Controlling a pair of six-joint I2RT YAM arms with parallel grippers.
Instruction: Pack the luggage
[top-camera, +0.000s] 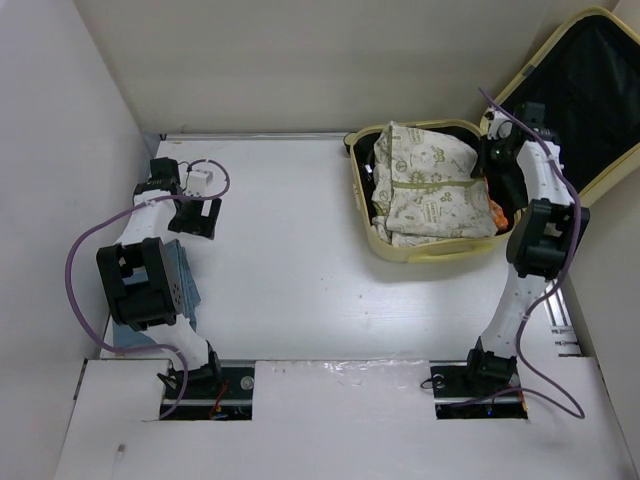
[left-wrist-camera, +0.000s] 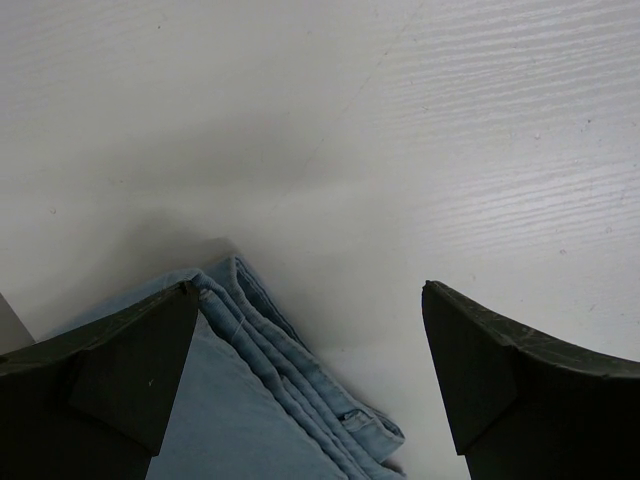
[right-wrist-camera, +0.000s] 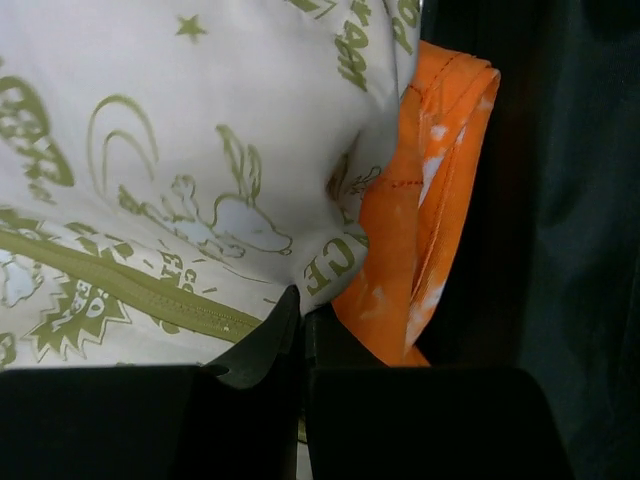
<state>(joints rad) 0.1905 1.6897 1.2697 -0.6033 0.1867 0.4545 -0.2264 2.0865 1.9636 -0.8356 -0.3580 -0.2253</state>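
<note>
Where white table (top-camera: 300, 275) meets walls (top-camera: 300, 60) — luggage (top-camera: 430, 253), open.

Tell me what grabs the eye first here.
The open pale yellow luggage sits far right on the table, stuffed with a cream garment printed in green; an orange cloth is wedged beside it. At the left, folded blue denim lies just by the open fingers of the left gripper.
</note>
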